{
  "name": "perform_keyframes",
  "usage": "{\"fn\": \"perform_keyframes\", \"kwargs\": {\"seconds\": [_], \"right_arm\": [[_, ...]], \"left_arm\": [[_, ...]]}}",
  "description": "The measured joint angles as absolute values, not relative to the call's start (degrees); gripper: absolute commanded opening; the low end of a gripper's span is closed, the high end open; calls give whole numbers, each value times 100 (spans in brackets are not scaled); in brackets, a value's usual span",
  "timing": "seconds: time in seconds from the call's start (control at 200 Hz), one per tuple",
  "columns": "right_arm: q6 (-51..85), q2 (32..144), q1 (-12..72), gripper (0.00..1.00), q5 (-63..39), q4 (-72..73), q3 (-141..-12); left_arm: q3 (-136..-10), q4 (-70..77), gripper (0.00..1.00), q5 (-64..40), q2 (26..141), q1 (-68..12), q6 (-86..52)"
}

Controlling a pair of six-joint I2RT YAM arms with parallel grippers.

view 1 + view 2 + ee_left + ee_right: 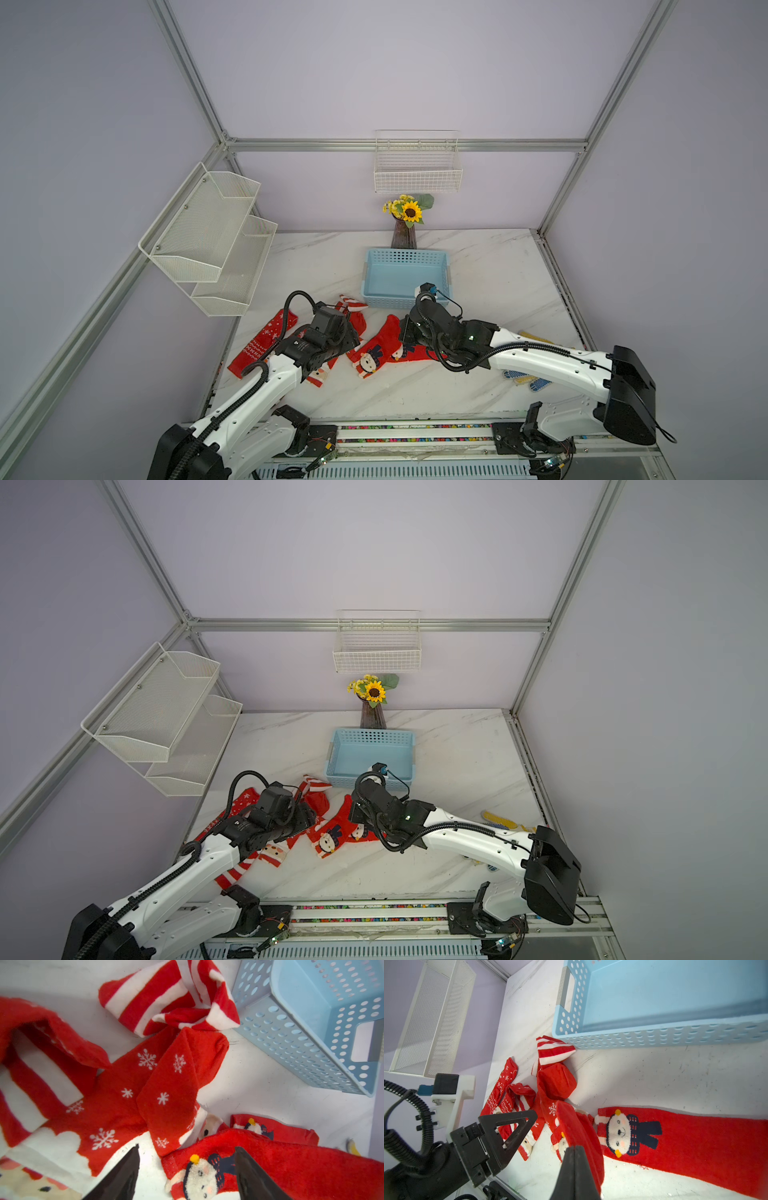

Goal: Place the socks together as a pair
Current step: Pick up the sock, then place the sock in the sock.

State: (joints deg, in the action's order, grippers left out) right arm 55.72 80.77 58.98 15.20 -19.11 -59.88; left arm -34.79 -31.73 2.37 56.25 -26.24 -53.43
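Several red socks lie in a heap left of centre in both top views. They include a striped sock point(353, 301), a snowflake sock point(116, 1093) and a Santa sock point(274, 852). Two bear socks lie side by side. One lies flat point(695, 1142). The other point(577, 1126) rises in a fold to my right gripper point(574, 1147), which is shut on it. My left gripper point(187, 1147) is open, its fingers point(124, 1172) standing on either side of that sock's bear figure point(199, 1176) without touching it.
A light blue perforated basket point(405, 253) stands just behind the socks, with a sunflower vase point(404, 235) behind it. Blue and yellow dotted gloves point(523, 376) lie under my right arm. A white mesh shelf point(216, 241) hangs on the left wall and a wire basket point(417, 174) on the back wall.
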Motion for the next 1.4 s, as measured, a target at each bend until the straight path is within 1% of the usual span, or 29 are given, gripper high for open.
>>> {"fn": "perform_keyframes", "kwargs": {"seconds": [0.13, 0.215, 0.47, 0.605, 0.805, 0.885, 1.035, 1.175, 1.265, 1.36, 1.4], "right_arm": [[5649, 8044, 5898, 0, 1555, -1911, -5961], [5684, 8029, 5898, 0, 1562, -1903, -5927], [5811, 8012, 5898, 0, 1564, -1890, -5771], [5822, 8012, 5898, 0, 1562, -1855, -5749], [5830, 8012, 5898, 0, 1559, -1822, -5730], [5833, 8012, 5898, 0, 1559, -1806, -5730], [5846, 8012, 5896, 0, 1559, -1802, -5730], [5857, 7996, 5896, 0, 1559, -1769, -5697], [5876, 7852, 5896, 0, 1564, -1747, -5559], [5874, 7629, 5896, 0, 1581, -1719, -5439], [5867, 7533, 5896, 0, 1599, -1710, -5402]], "left_arm": [[-3378, -3083, 60, -36, 5494, -2683, -5450], [-3269, -3085, 60, -189, 5485, -2762, -5511], [-2910, -3083, 57, -281, 5616, -3389, -5787], [-2711, -3057, 57, -281, 5736, -3426, -5898], [-2512, -2832, 51, -336, 5977, -3433, -6047], [-2488, -2604, 46, -414, 6064, -3433, -6088], [-2471, -2436, 30, -454, 6141, -3454, -6117], [-2462, -2394, 17, -489, 6141, -3457, -6088], [-2462, -2386, 10, -541, 6141, -3457, -6045], [-2467, -2399, 0, -626, 6136, -3457, -5979], [-2480, -2445, 0, -683, 6125, -3457, -5911]]}}
